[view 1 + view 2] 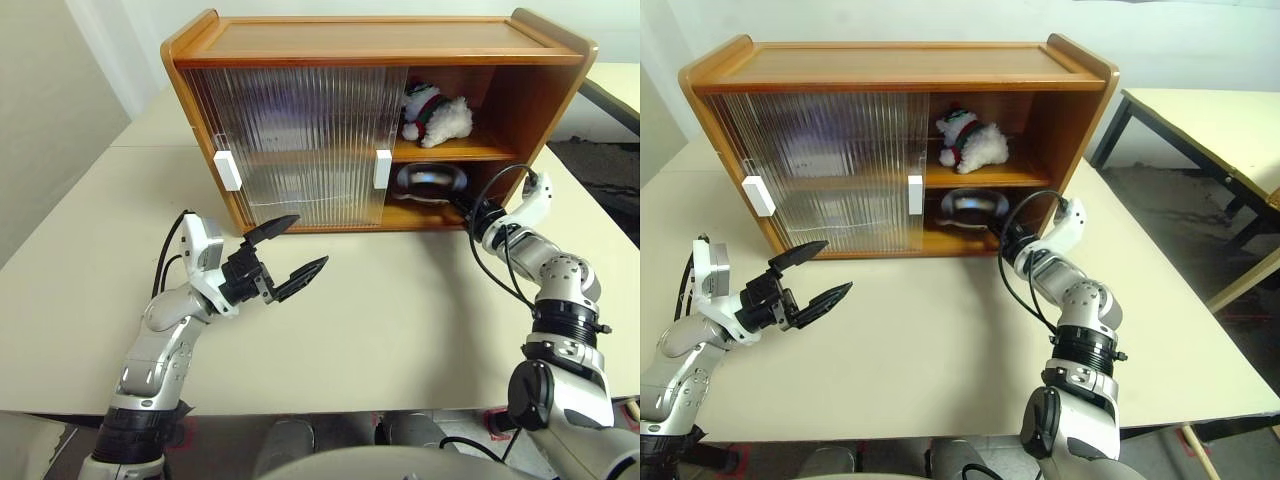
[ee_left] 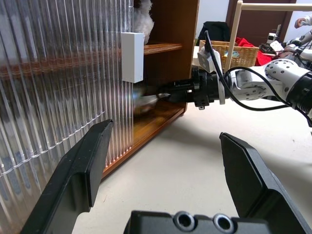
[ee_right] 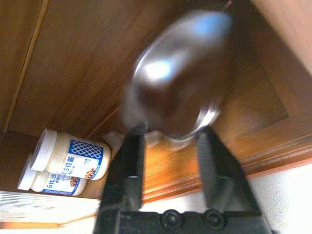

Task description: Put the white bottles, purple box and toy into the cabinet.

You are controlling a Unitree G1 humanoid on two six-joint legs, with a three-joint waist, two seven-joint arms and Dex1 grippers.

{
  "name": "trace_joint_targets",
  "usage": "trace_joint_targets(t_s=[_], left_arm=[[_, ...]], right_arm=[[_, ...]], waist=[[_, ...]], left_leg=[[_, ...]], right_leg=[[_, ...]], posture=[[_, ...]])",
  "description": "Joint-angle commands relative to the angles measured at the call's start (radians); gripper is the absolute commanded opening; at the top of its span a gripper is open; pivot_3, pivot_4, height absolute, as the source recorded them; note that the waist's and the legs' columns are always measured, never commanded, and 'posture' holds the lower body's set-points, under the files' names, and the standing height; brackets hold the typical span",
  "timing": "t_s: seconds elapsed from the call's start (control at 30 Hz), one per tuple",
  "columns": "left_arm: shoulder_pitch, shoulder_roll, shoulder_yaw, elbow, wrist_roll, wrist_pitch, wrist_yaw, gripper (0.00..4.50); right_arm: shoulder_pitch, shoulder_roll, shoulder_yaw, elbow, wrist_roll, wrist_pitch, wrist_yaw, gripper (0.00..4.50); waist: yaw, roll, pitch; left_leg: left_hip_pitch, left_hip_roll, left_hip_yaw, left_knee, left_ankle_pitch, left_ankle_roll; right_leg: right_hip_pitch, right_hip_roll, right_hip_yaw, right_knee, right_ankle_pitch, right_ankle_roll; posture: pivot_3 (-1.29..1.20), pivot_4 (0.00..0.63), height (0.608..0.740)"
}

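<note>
The wooden cabinet stands at the back of the table. The toy lies on the upper shelf in the cabinet's open right part. Two white bottles stand side by side on the lower shelf, deeper inside. I cannot make out the purple box. My right gripper reaches into the lower shelf, its fingers apart, with a blurred silver bowl just beyond the fingertips. My left gripper hovers open and empty over the table in front of the ribbed doors.
Both sliding doors cover the cabinet's left part, with white handles on them. The cream table stretches in front of the cabinet. A second table stands off to the right across a gap.
</note>
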Motion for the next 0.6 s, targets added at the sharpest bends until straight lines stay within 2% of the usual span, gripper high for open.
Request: trace_joint_targets(t_s=[0.03, 0.13, 0.17, 0.33, 0.5, 0.6], left_arm=[[-0.002, 0.002, -0.011, 0.012, 0.016, -0.003, -0.004, 4.50], [-0.002, 0.001, -0.012, 0.010, 0.016, -0.001, -0.002, 4.50], [-0.002, 0.001, -0.012, 0.010, 0.017, -0.001, -0.002, 4.50], [-0.004, 0.003, -0.009, 0.007, 0.016, 0.001, 0.001, 4.50], [0.001, 0.002, -0.006, 0.007, 0.015, -0.002, 0.004, 4.50], [0.005, 0.004, -0.003, 0.006, 0.014, -0.003, 0.004, 4.50]], right_arm=[[-0.009, 0.001, 0.011, 0.012, -0.003, -0.010, 0.010, 3.29], [-0.007, 0.000, 0.018, 0.008, -0.006, -0.009, 0.017, 4.39], [-0.007, 0.000, 0.018, 0.008, -0.005, -0.009, 0.017, 4.48], [0.027, -0.043, 0.052, -0.042, -0.011, 0.039, 0.052, 4.48], [0.150, -0.196, 0.196, -0.210, -0.013, 0.175, 0.204, 4.48], [0.210, -0.255, 0.234, -0.313, 0.002, 0.204, 0.272, 4.48]], waist=[[0.000, 0.000, 0.000], [0.000, 0.000, 0.000], [0.000, 0.000, 0.000], [0.001, 0.000, 0.000], [0.006, 0.000, 0.000], [0.005, 0.000, 0.000]], left_leg=[[0.000, 0.000, 0.000, 0.000, 0.000, 0.000], [0.000, 0.000, 0.000, 0.000, 0.000, 0.000], [0.000, 0.000, 0.000, 0.000, 0.000, 0.000], [0.000, 0.000, 0.000, 0.000, 0.000, 0.000], [-0.001, -0.001, 0.000, 0.000, 0.000, 0.000], [-0.001, -0.002, 0.001, 0.000, 0.000, -0.001]], right_leg=[[0.000, 0.000, 0.000, 0.000, 0.000, 0.000], [0.000, 0.000, 0.000, 0.000, 0.000, 0.000], [0.000, 0.000, 0.000, 0.000, 0.000, 0.000], [0.000, 0.000, 0.000, 0.000, 0.000, 0.000], [0.001, 0.000, 0.000, -0.001, -0.001, 0.001], [0.002, 0.000, 0.000, -0.001, -0.002, 0.001]], posture=[[-0.09, 0.009, 0.740], [-0.09, 0.009, 0.740], [-0.09, 0.009, 0.740], [-0.09, 0.011, 0.740], [-0.09, 0.014, 0.740], [-0.09, 0.014, 0.740]])
